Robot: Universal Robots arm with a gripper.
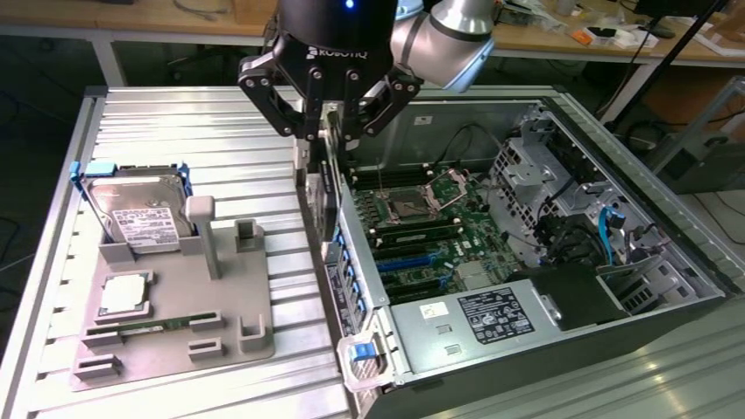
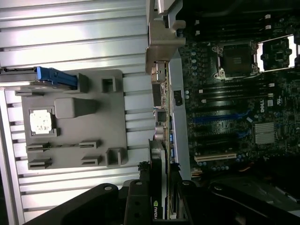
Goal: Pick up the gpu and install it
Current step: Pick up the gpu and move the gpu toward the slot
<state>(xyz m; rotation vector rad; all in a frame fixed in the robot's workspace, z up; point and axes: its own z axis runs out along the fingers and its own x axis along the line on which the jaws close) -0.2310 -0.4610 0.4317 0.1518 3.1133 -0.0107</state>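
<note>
Gripper (image 1: 331, 131) jaws pinch the gpu (image 1: 331, 183), one finger on each flat face, card centred btw them. Gpu hangs on edge, thin side up, above the case (image 1: 559, 375) wall on the exterior view's left, over the line btw table (image 1: 174, 113) and open case. Long axis runs parallel w/ that wall; in wrist view the metal bracket end is the end far from the fingers. Motherboard (image 1: 420, 227) lies just beside, on the exterior view's right, its slots uncovered. Tray (image 1: 174, 340) w/ hard drive (image 1: 140, 214) sits well apart on the other side.
</note>
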